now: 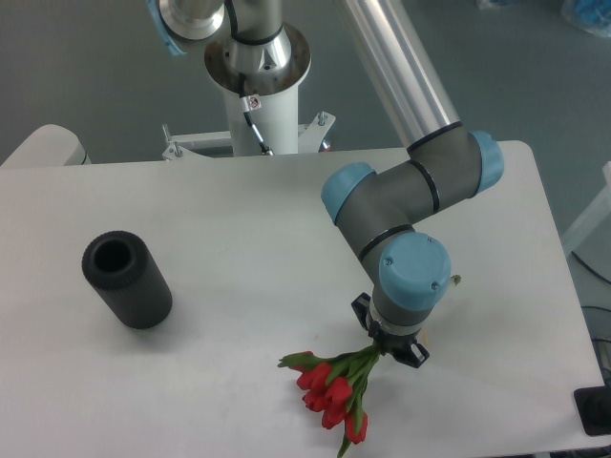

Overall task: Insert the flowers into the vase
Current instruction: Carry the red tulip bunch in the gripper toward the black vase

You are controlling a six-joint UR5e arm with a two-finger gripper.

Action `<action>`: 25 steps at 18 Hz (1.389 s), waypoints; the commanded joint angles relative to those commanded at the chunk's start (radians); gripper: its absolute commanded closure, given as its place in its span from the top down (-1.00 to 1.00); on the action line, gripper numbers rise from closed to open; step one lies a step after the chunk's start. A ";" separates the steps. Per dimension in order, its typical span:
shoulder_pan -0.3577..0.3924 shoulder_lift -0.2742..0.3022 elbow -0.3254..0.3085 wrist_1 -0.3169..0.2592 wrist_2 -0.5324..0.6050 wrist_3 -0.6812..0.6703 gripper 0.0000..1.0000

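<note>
Camera view, fixed above the table, showed the gripper lowered over the stem end of the flowers near the front edge, right of centre. The wrist hid the fingers, so I could not tell how far apart they stood or whether they had closed on the stems; only dark finger parts showed either side of the green.

The vase stood well apart, toward the left edge, its round mouth open and facing up.

My judgement was that the step in hand was carrying the bunch to the vase. Doing it well would mean staying closed on the stems low down, clear of the buds, and keeping all of them together, since they fanned out loosely toward the front edge and a stray one could slip free. The bunch would then need turning stems-down before it reached the mouth.

The buds were red, smooth and tapered, on thin green stems with narrow leaves, all likely soft and easily crushed. The vase was a matte black cylinder with thick walls and a faintly rough skin. The tabletop was plain white and smooth, with rounded corners.
</note>
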 joint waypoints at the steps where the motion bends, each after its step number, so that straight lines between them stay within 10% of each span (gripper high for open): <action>1: 0.000 0.000 0.000 0.000 0.000 0.000 -0.70; 20: -0.146 0.071 -0.060 -0.003 -0.225 -0.291 -0.71; 25: -0.178 0.087 -0.060 0.124 -0.422 -0.420 -0.71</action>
